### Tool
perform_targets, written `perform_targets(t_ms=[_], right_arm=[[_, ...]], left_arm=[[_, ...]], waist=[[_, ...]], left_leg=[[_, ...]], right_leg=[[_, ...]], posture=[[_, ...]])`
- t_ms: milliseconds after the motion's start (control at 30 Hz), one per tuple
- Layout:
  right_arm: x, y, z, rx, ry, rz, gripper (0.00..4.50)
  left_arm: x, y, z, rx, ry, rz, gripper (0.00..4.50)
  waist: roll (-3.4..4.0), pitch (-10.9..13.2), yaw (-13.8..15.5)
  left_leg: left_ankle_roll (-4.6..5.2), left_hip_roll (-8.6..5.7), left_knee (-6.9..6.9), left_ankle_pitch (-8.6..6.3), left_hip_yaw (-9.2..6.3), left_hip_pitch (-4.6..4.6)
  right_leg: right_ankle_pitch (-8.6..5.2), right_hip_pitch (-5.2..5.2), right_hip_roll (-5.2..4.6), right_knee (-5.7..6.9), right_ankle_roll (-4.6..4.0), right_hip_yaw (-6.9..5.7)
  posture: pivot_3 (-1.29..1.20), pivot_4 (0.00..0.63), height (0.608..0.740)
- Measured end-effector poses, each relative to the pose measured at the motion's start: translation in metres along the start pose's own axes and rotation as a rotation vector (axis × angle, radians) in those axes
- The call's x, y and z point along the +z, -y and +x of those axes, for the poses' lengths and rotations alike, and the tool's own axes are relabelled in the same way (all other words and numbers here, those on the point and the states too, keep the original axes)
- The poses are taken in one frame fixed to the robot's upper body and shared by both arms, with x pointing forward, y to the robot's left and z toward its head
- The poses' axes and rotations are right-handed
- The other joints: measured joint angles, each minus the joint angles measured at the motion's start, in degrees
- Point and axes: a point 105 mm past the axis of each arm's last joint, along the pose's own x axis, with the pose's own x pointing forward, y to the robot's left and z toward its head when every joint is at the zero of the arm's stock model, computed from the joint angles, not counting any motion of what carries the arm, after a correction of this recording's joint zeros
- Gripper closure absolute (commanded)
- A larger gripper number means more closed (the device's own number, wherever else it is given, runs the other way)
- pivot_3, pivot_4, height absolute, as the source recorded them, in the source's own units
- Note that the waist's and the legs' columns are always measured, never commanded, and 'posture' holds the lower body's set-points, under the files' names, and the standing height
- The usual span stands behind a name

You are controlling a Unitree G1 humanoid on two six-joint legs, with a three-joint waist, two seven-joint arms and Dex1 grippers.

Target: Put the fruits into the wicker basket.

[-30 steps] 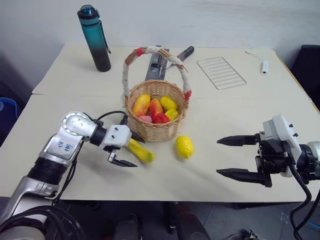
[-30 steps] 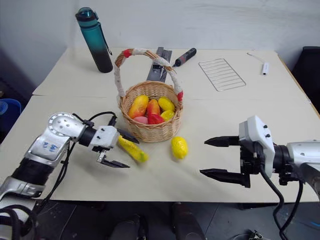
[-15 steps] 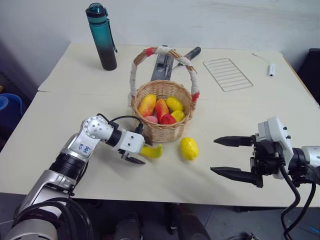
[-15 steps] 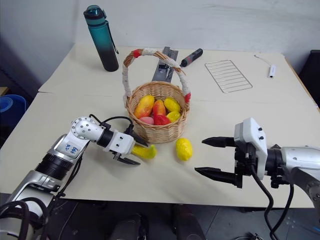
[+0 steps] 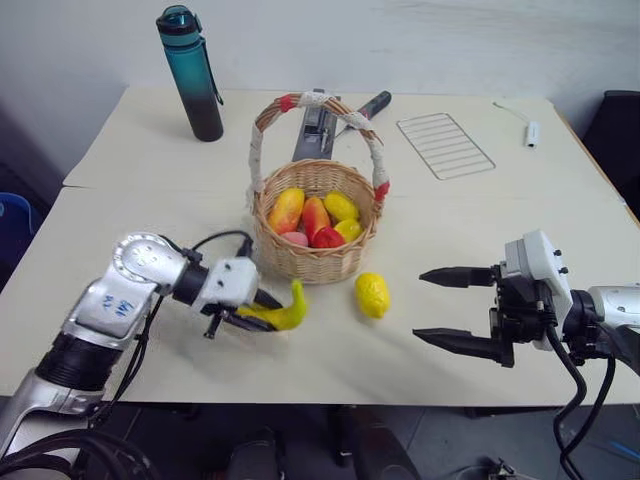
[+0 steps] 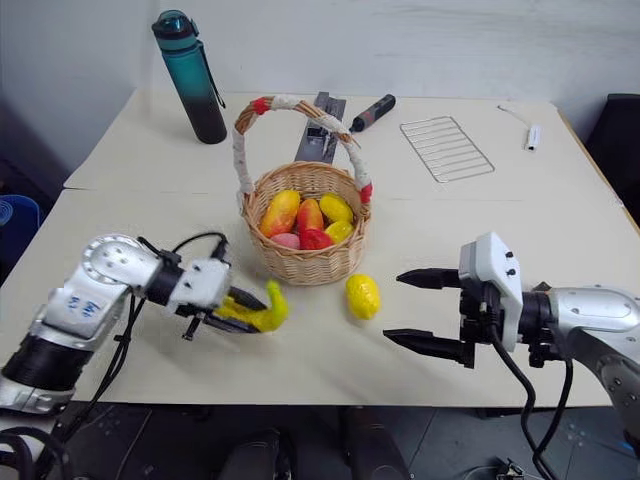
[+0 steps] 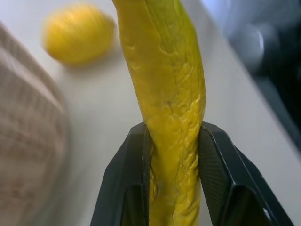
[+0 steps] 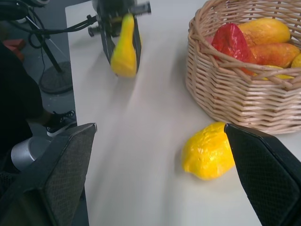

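Note:
My left gripper (image 5: 250, 312) is shut on the curved yellow banana (image 5: 282, 315) and holds it in front and to the left of the wicker basket (image 5: 315, 262). In the left wrist view both black fingers (image 7: 127, 188) pinch the banana (image 7: 169, 94). Several yellow, orange and red fruits lie in the basket. The lemon (image 5: 372, 295) rests on the table just right of the basket's front. My right gripper (image 5: 420, 305) stands open and empty, to the right of the lemon (image 8: 207, 150).
A teal water bottle (image 5: 190, 75) stands at the back left. Behind the basket lie a dark flat tool (image 5: 315, 125) and a black marker (image 5: 370, 103). A wire rack (image 5: 445, 145) and a white cable (image 5: 528, 132) lie at the back right.
My left gripper went from open around the banana to shut on it. The right gripper moved slightly left, open.

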Motion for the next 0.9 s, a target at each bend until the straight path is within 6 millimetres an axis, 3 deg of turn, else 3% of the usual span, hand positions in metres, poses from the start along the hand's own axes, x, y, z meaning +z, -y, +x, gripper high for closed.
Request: perform_targets(t_ms=[133,267,367,533,833,900], right_arm=[[0.003,0.002,0.003,-0.014,0.025,-0.017,0.00],[0.009,0.010,0.004,-0.060,0.058,-0.049,0.00],[0.016,0.018,0.004,-0.101,0.093,-0.071,0.00],[0.023,0.029,0.002,-0.159,0.117,-0.095,0.00],[0.015,0.029,0.007,-0.162,0.109,-0.073,0.00],[0.011,0.028,0.007,-0.163,0.103,-0.060,0.00]], left_arm=[[0.045,-0.042,0.002,0.222,0.126,-0.081,3.43],[0.066,-0.088,0.000,0.427,0.131,-0.203,3.43],[0.063,-0.113,0.002,0.535,0.041,-0.231,3.43],[0.033,-0.126,0.016,0.579,-0.131,-0.222,3.43],[0.042,-0.120,0.014,0.535,-0.064,-0.228,0.85],[0.052,-0.112,0.008,0.494,0.039,-0.271,0.85]], waist=[[-0.01,0.00,1.13],[-0.01,0.00,1.18],[0.01,0.00,0.87],[0.01,0.01,1.01],[0.02,0.01,1.12],[0.02,0.01,1.12]], left_leg=[[0.01,-0.08,0.09,0.00,-0.12,-0.10],[0.01,-0.11,0.12,0.00,-0.13,-0.17],[-0.02,-0.11,0.02,-0.01,-0.07,-0.07],[-0.13,-0.05,-0.08,-0.03,-0.07,-0.03],[-0.13,-0.05,0.05,-0.04,-0.07,-0.43],[-0.17,-0.05,0.07,-0.02,-0.05,-0.54]], right_leg=[[0.04,0.00,0.00,-0.03,0.10,-0.03],[0.06,-0.03,-0.01,-0.03,0.13,-0.04],[0.07,-0.05,0.01,0.03,0.11,0.02],[0.00,-0.14,0.04,0.11,-0.02,0.01],[0.01,-0.46,0.02,0.21,0.00,0.01],[0.00,-0.66,0.02,0.42,-0.01,0.01]], posture=[[0.00,0.150,0.740],[0.00,0.150,0.740],[0.00,0.150,0.740],[0.00,0.150,0.740],[0.00,0.150,0.740],[0.00,0.150,0.740]])
